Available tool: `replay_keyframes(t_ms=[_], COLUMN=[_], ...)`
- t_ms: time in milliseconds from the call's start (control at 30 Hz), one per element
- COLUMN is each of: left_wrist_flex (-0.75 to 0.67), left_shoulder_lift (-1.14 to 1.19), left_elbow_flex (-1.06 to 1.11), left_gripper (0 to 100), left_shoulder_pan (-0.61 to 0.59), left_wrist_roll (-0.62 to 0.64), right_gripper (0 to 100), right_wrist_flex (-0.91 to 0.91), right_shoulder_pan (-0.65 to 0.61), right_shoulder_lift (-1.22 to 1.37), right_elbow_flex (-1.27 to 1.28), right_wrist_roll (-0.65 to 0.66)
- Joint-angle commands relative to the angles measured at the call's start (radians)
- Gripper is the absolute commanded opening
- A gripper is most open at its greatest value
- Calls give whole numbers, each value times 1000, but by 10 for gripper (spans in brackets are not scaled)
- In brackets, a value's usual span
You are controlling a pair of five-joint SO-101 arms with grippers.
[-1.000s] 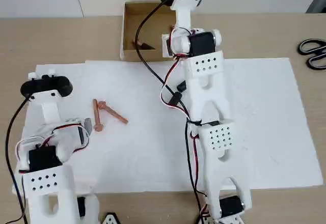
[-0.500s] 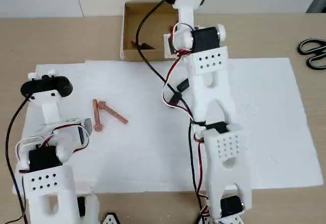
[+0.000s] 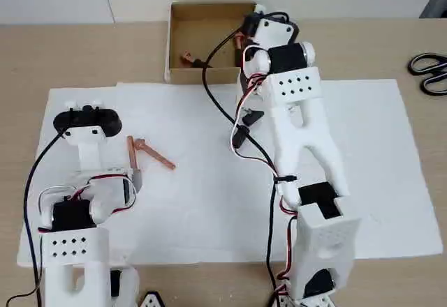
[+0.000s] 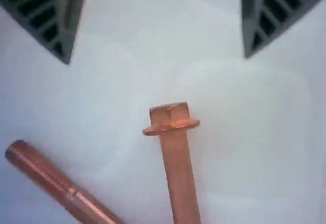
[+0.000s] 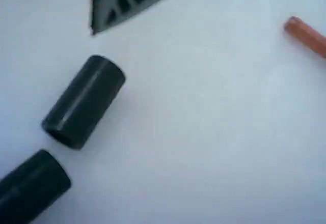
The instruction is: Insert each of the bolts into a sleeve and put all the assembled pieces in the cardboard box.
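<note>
The left tool is held wide open over the white sheet on the worktop, with the flanged head of one bolt lying just short of the gap between its jaws and a second bolt close beside it at an angle. Because the two shanks converge, the second bolt could be struck or rolled away if the jaws are closed without being centred on the first. A grip taken across the flange instead of the shank would probably leave the bolt tilted and hard to line up. Two loose sleeves are seen lying end to end on the sheet under the right tool; whether that tool is wide or narrow cannot be told. Being round and smooth, either sleeve may be rolled or pushed into its neighbour by an off-centre approach. The black cable draped across the sheet could be snagged or could drag a part. A clash of the arms is possible when bolt and sleeve are brought together. The cardboard box appears to hold more than one piece already; a release made over its wall could drop the next one outside.
</note>
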Motion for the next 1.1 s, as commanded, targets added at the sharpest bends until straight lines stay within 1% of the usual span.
replay_keyframes(t_ms=[0, 233, 367, 467, 667, 900, 1067], left_wrist_flex=[-2, 0, 0, 0, -2, -3, -2], left_shoulder_lift=[-14, -15, -15, -15, -15, -15, -15], left_elbow_flex=[-5, -4, -4, -4, -2, -2, -2], left_gripper=[209, 209, 209, 209, 209, 209, 209], left_shoulder_pan=[6, 3, 3, 3, 3, 3, 3], left_wrist_roll=[2, 2, 2, 2, 2, 2, 2], right_gripper=[176, 177, 177, 177, 177, 177, 177], right_wrist_flex=[-15, -21, -50, -68, -70, -156, -162], right_shoulder_pan=[4, -51, -87, -105, -113, -101, -99], right_shoulder_lift=[13, 117, 174, 216, 271, 302, 326], right_elbow_flex=[2, 2, 2, 2, 2, 2, 2], right_wrist_roll=[-80, -84, -166, -180, -180, -180, -180])
